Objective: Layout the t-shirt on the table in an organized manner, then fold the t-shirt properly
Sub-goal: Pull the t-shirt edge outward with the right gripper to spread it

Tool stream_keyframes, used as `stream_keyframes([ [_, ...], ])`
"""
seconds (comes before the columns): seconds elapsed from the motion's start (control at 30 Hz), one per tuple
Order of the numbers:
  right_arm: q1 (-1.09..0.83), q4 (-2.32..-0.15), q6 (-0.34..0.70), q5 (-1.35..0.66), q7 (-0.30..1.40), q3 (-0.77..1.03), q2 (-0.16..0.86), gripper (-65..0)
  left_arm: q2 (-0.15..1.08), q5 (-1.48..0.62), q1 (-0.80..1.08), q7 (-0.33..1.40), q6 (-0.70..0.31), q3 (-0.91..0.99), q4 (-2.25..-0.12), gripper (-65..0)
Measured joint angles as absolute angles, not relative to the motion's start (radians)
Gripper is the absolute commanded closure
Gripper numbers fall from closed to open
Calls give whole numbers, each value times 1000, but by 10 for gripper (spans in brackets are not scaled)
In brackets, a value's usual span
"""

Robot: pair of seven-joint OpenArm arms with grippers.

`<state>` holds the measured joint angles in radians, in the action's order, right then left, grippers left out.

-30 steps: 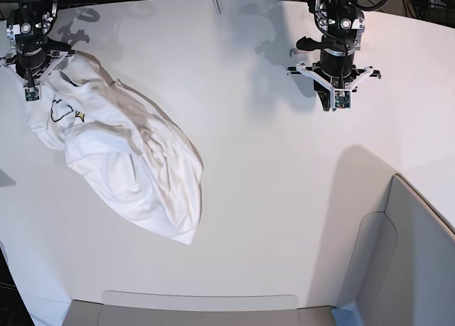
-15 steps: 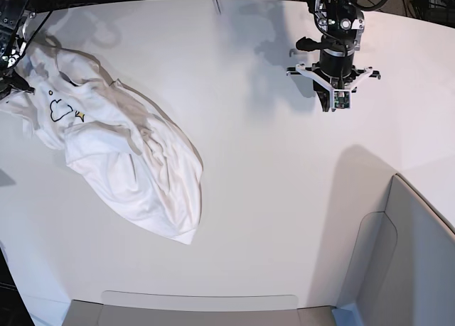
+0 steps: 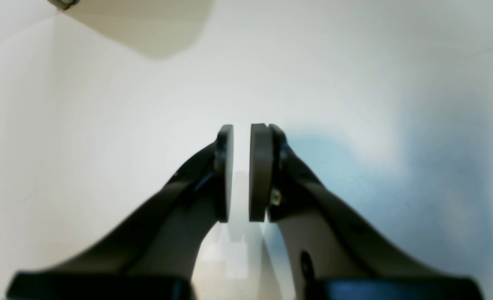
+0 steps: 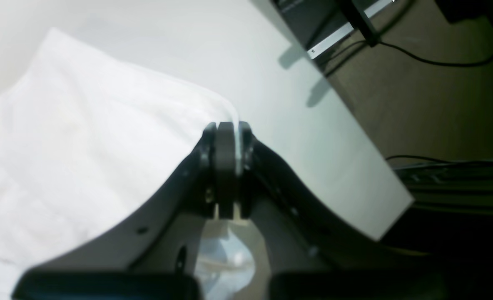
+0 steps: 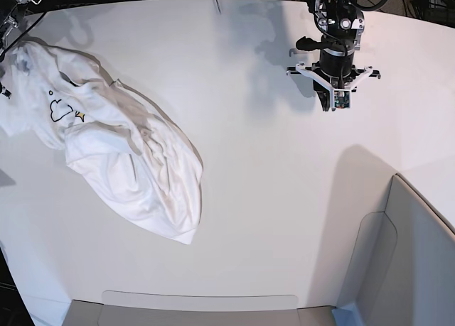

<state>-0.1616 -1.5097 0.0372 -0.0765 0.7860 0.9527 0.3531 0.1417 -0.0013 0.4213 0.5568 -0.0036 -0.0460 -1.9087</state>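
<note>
Item: t-shirt [image 5: 121,148], white, printed. Lies bunched and creased on the table [image 5: 270,198], at the side served by the right arm, running from the far edge diagonally inward. A cloud outline and small yellow mark show near its upper end.

Item: right gripper [image 4: 228,143]. Jaws pinched on a fold of the t-shirt's edge, close to the table's border; barely in the base view, at the top corner.

Item: left gripper [image 5: 340,100]. Jaws narrow with a slim gap, holding nothing; hangs over bare table, well apart from the cloth.

Step in hand, by judgement: laying out, early; folding not begun.

Next move calls for: drawing the pinched edge outward to open the bunch, and the free gripper taking a second edge.
</note>
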Motion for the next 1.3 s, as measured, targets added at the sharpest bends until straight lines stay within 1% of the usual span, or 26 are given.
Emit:
stream_keyframes([
  [0.07,-164,-1510,38,-81,786,953,356,-45,142,-1,421,557,-4,-46,-1909,-87],
  [0.23,-173,-1510,38,-84,785,954,357,-196,142,-1,421,557,-4,-46,-1909,-87],
  [0.33,-192,-1510,37,-89,789,954,364,-223,142,-1,421,557,-4,-46,-1909,-87],
  [0.47,-185,-1523,41,-84,790,952,374,-223,142,-1,422,557,-4,-46,-1909,-87],
  [0.57,-203,-1615,41,-144,788,934,348,-200,142,-1,421,556,-4,-46,-1909,-87],
  [0.6,-217,-1649,40,-161,785,914,336,-180,141,-2,421,556,-4,-46,-1909,-87],
  [0.63,-233,-1683,42,-184,783,883,319,-145,142,-2,422,557,-4,-46,-1909,-87],
  [0.73,-282,-1760,47,-180,789,759,257,-3,142,-2,424,557,-4,-47,-1909,-87],
  [0.8,-305,-1790,56,-176,794,706,213,0,141,-2,424,557,-4,-47,-1909,-87],
  [0.87,-309,-1811,52,-156,817,701,165,0,142,-2,424,557,-3,-47,-1909,-87],
  [0.93,-311,-1837,48,-144,923,717,148,0,142,-1,424,557,-4,-47,-1909,-87],
  [1.03,-306,-1857,48,-187,974,791,123,0,141,-2,424,557,-4,-47,-1909,-87],
  [1.13,-302,-1837,48,-287,1025,880,125,0,142,-1,424,557,-3,-47,-1909,-87],
  [1.23,-274,-1733,38,-303,1081,886,160,0,144,-1,424,556,-4,-47,-1909,-87],
  [1.3,-236,-1661,44,-318,1069,885,169,0,142,-1,424,558,-3,-47,-1909,-87],
])
